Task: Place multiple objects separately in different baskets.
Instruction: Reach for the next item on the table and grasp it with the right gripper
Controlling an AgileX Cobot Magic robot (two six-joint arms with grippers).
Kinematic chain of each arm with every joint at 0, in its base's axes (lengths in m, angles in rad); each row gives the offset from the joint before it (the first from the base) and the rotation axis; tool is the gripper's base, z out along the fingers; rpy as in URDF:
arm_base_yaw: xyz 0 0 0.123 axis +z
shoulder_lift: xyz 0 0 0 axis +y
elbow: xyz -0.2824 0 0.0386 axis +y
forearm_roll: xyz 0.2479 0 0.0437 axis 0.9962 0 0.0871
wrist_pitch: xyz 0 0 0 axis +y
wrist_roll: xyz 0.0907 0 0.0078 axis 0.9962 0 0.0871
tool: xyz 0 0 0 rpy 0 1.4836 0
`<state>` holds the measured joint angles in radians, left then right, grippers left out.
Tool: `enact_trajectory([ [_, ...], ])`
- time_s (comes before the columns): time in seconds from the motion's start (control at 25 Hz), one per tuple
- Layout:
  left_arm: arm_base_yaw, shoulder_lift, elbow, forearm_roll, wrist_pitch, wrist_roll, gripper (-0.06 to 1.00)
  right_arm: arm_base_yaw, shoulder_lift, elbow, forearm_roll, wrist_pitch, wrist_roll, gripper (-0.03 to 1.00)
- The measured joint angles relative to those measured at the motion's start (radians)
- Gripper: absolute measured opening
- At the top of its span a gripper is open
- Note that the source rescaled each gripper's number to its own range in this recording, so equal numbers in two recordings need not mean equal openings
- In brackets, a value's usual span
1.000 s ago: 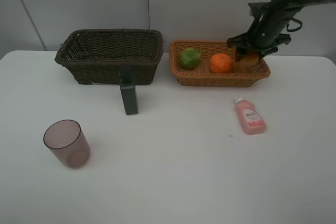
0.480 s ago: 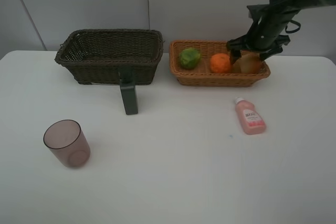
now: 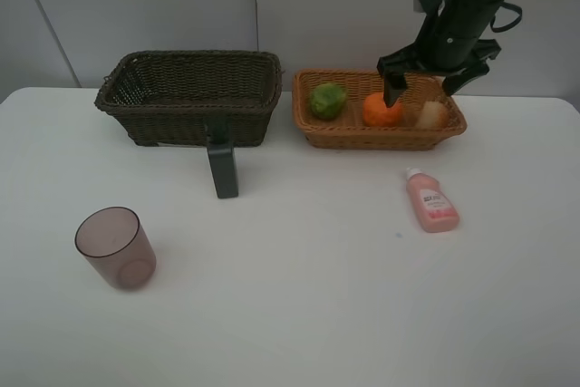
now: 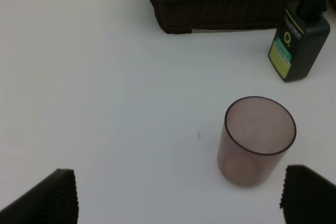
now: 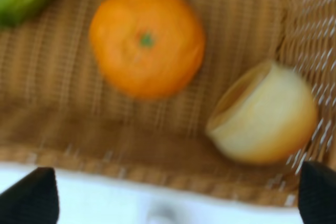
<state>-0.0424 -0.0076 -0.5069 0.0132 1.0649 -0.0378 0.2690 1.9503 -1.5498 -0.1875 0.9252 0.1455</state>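
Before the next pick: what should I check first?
1. Right gripper open and empty: ok.
2. Right gripper above the tan basket, not touching the fruit: ok.
3. Lime, mandarin and pale fruit inside the tan basket: ok.
4. Pink bottle lying flat on the table, apart from everything else: ok.
5. Left gripper open, cup upright ahead of it: ok.
6. Dark basket empty: cannot tell, its front wall hides part of the floor.
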Motion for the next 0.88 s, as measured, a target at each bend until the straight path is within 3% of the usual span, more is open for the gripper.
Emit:
enact_trajectory([
  [0.16, 0.000, 0.000, 0.000, 0.000, 0.000, 0.000, 1.00, 0.033, -0.061, 0.146, 0.000, 0.006, 0.011, 0.99],
  [0.48, 0.000, 0.000, 0.000, 0.000, 0.000, 0.000, 1.00, 0.034, -0.143, 0.404, -0.001, -0.087, 0.060, 0.99],
  [0.72, 0.000, 0.000, 0.000, 0.000, 0.000, 0.000, 1.00, 0.032, -0.143, 0.509, 0.000, -0.213, 0.098, 0.99],
  [0.88, 0.000, 0.000, 0.000, 0.000, 0.000, 0.000, 1.00, 0.029, -0.120, 0.518, 0.001, -0.247, 0.113, 0.99],
])
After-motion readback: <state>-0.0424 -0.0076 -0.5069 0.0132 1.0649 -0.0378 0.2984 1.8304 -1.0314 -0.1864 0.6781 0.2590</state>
